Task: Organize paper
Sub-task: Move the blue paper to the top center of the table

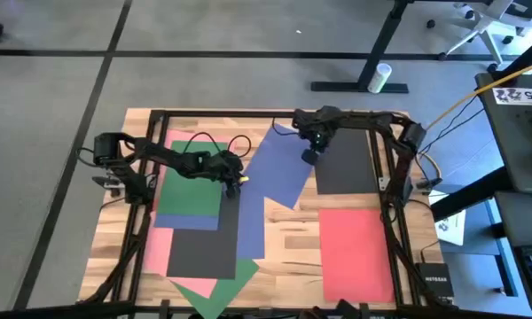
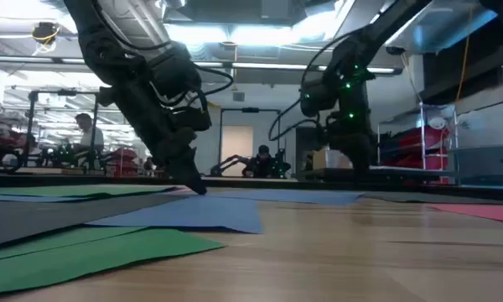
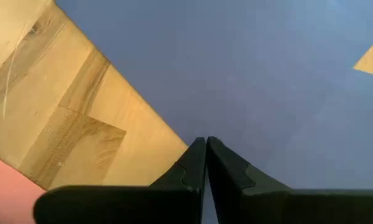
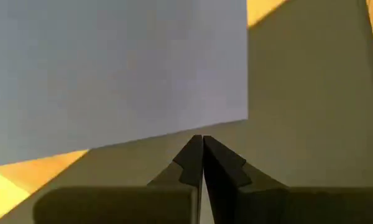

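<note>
Paper sheets lie flat and overlapping on the wooden table (image 1: 293,244). A green sheet (image 1: 191,186) tops blue and pink ones at the left, with a black sheet (image 1: 199,248) and another green sheet (image 1: 213,288) nearer. A large tilted blue sheet (image 1: 279,164) and a second blue one (image 1: 251,226) lie mid-table, a black sheet (image 1: 346,164) at the far right and a red sheet (image 1: 355,252) at the near right. My left gripper (image 1: 240,182) is shut at the blue sheet's left edge. My right gripper (image 1: 309,154) is shut over the black sheet (image 4: 298,93), beside the blue sheet's edge (image 4: 174,127). My left gripper presses its shut fingertips (image 3: 205,144) down on the blue sheet (image 3: 248,81), close to the edge that borders bare wood (image 3: 112,124). The fingers slant down from the table's left, and the sheet lies flat (image 2: 193,214). Whether my right gripper touches the black sheet I cannot tell.
A black metal frame (image 1: 395,204) runs around the table and carries both arms. A small white printed sheet (image 1: 450,226) lies off the table's right side, and a black box sits on the table's near right corner. People sit in the room behind (image 2: 88,130).
</note>
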Robot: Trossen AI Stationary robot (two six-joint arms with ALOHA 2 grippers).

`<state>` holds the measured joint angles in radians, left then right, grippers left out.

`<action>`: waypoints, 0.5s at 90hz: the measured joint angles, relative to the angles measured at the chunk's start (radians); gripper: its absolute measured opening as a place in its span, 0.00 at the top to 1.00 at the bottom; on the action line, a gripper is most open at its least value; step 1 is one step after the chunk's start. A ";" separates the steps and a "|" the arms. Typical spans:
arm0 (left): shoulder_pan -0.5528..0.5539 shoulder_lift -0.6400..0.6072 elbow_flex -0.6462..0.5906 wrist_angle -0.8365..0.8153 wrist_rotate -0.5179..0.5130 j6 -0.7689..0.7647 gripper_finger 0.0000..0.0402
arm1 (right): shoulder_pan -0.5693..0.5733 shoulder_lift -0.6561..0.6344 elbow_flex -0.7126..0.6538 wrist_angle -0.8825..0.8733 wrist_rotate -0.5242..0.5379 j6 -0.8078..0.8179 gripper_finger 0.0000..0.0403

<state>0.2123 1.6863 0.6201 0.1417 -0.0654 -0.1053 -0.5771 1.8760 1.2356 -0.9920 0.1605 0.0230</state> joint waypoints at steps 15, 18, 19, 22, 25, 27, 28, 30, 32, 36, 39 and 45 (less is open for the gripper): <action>0.000 0.000 0.000 0.000 0.000 0.001 1.00 | -0.030 0.025 -0.032 -0.001 0.002 0.001 1.00; 0.000 0.000 0.000 0.000 0.000 0.001 1.00 | -0.035 0.026 -0.036 0.005 0.002 -0.001 1.00; 0.000 0.000 0.000 0.001 0.000 0.001 1.00 | -0.035 0.026 -0.037 0.006 0.002 -0.002 1.00; 0.000 0.000 -0.001 0.000 0.000 0.001 1.00 | -0.039 0.026 -0.040 0.018 0.005 -0.002 1.00; 0.000 0.000 -0.001 0.001 0.000 0.001 1.00 | -0.040 0.026 -0.041 0.035 0.005 -0.003 1.00; 0.000 0.000 -0.001 0.001 0.000 0.001 1.00 | -0.041 0.026 -0.041 0.045 0.005 -0.003 1.00; 0.000 0.000 -0.001 0.001 0.000 0.001 1.00 | -0.041 0.026 -0.041 0.048 0.005 -0.003 1.00; -0.001 0.000 -0.001 0.001 0.000 0.001 1.00 | -0.042 0.026 -0.040 0.053 0.005 -0.003 1.00; -0.001 0.001 -0.001 0.001 0.000 0.001 1.00 | -0.047 0.026 -0.040 0.056 0.005 -0.005 1.00; -0.001 0.001 -0.001 0.001 0.000 0.001 1.00 | -0.048 0.026 -0.040 0.056 -0.002 -0.006 1.00; -0.001 0.001 -0.001 0.001 0.000 0.001 1.00 | -0.053 0.026 -0.040 0.056 -0.018 -0.011 1.00; -0.002 0.001 -0.001 0.001 0.000 0.001 1.00 | -0.054 0.026 -0.040 0.060 -0.035 -0.021 1.00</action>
<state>0.2108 1.6875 0.6189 0.1429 -0.0654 -0.1047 -0.6308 1.9023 1.1954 -0.9320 0.1254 0.0024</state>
